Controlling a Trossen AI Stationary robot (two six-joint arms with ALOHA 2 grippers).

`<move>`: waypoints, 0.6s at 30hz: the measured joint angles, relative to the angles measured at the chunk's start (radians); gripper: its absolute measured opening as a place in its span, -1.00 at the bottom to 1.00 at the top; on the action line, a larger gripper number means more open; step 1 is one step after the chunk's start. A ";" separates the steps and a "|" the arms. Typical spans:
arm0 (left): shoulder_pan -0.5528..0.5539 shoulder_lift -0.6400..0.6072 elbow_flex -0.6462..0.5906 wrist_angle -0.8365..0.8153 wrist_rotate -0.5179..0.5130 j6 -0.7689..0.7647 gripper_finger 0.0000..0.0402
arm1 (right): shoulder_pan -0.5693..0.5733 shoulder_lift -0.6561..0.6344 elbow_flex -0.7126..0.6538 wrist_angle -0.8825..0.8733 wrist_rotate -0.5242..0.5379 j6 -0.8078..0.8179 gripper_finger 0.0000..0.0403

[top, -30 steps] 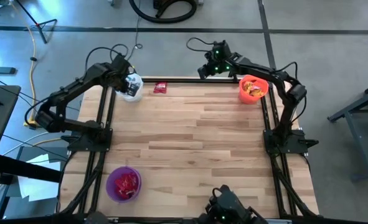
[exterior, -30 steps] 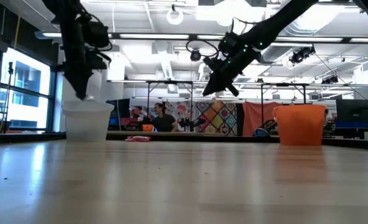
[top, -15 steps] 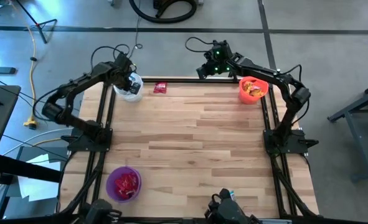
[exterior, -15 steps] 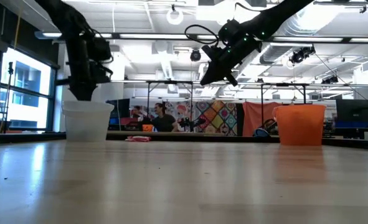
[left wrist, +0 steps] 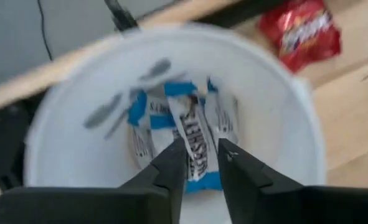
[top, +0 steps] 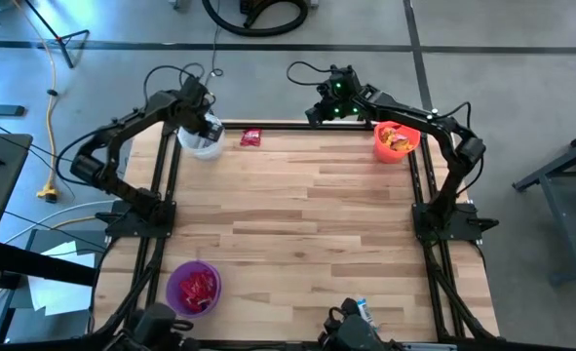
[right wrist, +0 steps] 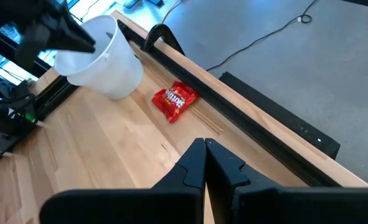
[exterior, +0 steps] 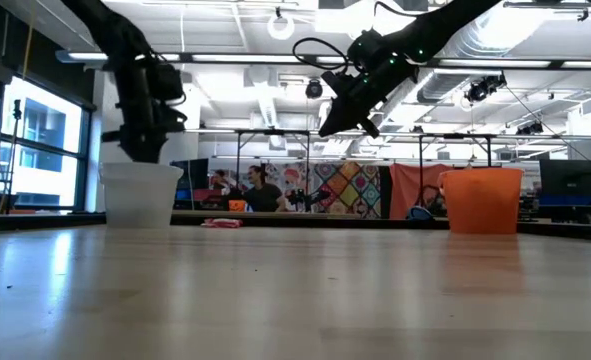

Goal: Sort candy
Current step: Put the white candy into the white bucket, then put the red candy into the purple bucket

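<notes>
My left gripper hangs over the white bucket at the table's far left corner, fingers pointing down and a narrow gap open. Light-blue and white candies lie on the bucket's floor and show through the gap. My right gripper is shut and empty, high over the table's far edge, between the buckets. One red candy lies flat on the table beside the white bucket; it also shows in the right wrist view.
An orange bucket with yellow and orange candy stands at the far right corner. A purple bucket with red candy stands at the near left corner. The wooden tabletop between them is bare. A black frame rail runs along the far edge.
My left arm has lifted its elbow and shifted over the white bucket, its gripper staying above the bucket. My right gripper has risen a little and gone slightly toward the table's left.
</notes>
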 joint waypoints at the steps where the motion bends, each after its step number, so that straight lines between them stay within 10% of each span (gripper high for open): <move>1: 0.000 -0.001 0.018 -0.006 -0.003 0.001 -0.57 | 0.000 0.000 0.000 0.000 0.000 0.000 -1.00; 18: -0.107 -0.004 0.262 -0.047 -0.006 0.079 -0.36 | 0.005 0.000 0.000 0.000 0.000 0.008 -1.00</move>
